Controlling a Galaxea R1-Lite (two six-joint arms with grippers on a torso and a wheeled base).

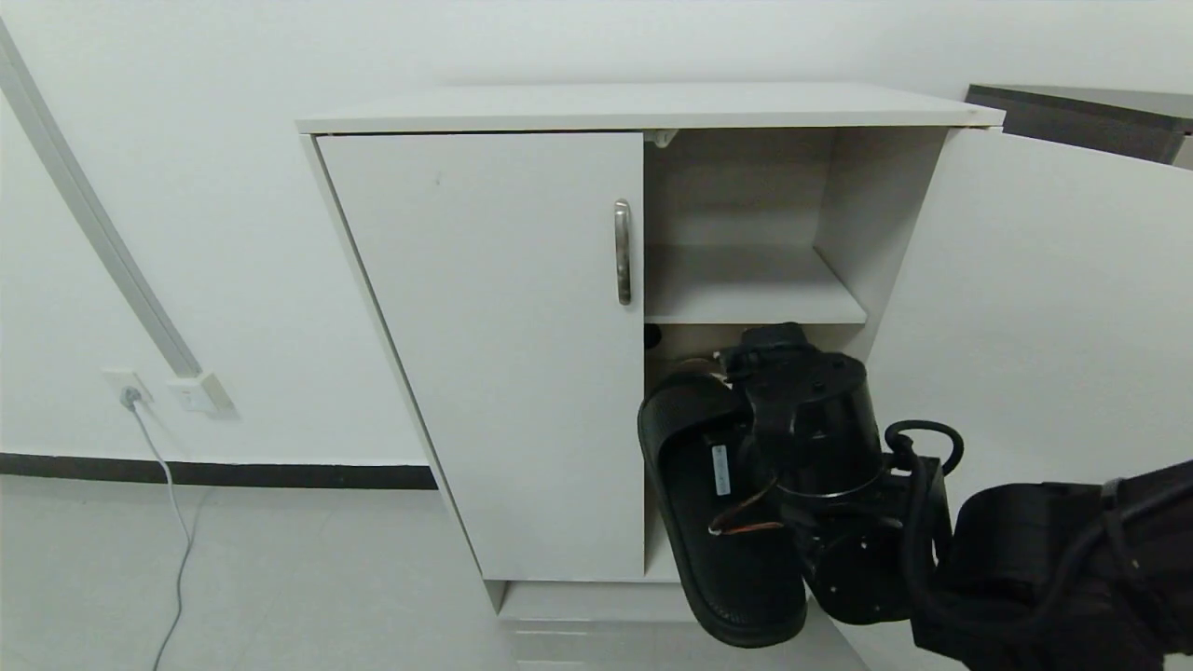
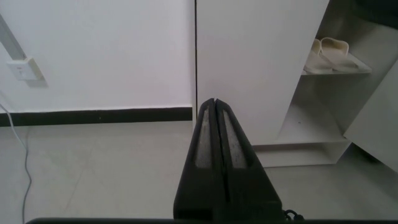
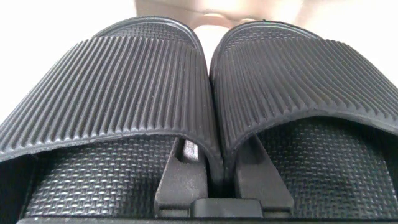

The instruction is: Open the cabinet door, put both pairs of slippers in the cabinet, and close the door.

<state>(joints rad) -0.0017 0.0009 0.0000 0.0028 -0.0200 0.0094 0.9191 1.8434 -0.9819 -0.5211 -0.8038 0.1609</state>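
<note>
The white cabinet point(image 1: 643, 107) has its left door point(image 1: 503, 354) closed and its right door point(image 1: 1025, 308) swung wide open. A pair of black slippers point(image 1: 718, 522) hangs footbed-outward in front of the lower opening, held by my right arm's wrist point(image 1: 811, 419). In the right wrist view my right gripper point(image 3: 214, 162) is shut on the touching inner edges of both black slippers point(image 3: 124, 93). A beige pair point(image 2: 333, 53) lies on a shelf inside the cabinet. My left gripper point(image 2: 214, 107) is shut with nothing in it, low and left of the cabinet.
The upper shelf point(image 1: 746, 289) is bare. A metal handle point(image 1: 623, 252) runs down the closed door's edge. A wall socket with a cable point(image 1: 130, 391) is at the left, and a dark piece of furniture point(image 1: 1072, 116) stands behind the open door.
</note>
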